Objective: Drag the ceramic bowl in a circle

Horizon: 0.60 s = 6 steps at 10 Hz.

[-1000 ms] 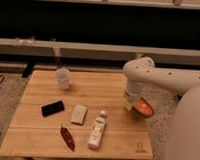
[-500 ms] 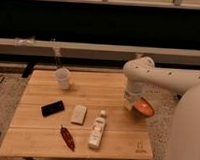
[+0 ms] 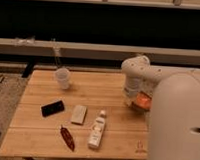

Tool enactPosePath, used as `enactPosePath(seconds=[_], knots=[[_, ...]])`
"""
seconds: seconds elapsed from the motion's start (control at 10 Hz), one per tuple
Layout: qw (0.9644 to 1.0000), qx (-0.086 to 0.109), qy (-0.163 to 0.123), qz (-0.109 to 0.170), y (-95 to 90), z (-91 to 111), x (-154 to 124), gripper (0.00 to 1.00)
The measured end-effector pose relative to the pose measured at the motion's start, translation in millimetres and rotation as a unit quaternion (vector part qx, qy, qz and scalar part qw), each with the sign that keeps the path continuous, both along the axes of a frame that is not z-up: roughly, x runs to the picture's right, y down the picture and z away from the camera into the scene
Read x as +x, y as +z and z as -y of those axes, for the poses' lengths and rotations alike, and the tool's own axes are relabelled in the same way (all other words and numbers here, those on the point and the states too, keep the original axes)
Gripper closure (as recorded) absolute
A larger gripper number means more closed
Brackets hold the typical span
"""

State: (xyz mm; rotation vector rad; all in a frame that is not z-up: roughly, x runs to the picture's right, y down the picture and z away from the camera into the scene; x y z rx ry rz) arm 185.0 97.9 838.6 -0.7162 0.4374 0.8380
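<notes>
The ceramic bowl (image 3: 142,102) is held above the right edge of the counter (image 3: 113,90), with the gripper (image 3: 134,98) placed at its left side, and the plastic cup (image 3: 63,78) is stood at the back left. Toward the front, a flat device (image 3: 52,108), a packet (image 3: 78,114) and a lying bottle (image 3: 97,129) are ranged left to right, with a slim wrapper (image 3: 67,137) before them.

Orange ceramic bowl (image 3: 142,102) beneath the white gripper (image 3: 131,95), light-brown table (image 3: 118,85), black phone (image 3: 52,108), dark-red packet (image 3: 67,137), whitish cup (image 3: 63,78).
</notes>
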Motion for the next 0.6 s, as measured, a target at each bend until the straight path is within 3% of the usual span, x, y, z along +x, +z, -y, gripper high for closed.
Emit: enactPosePath(seconds=[0.6], knots=[[0.9968,0.021,-0.051,0.058,46.1,38.7,-61.8,1.00]])
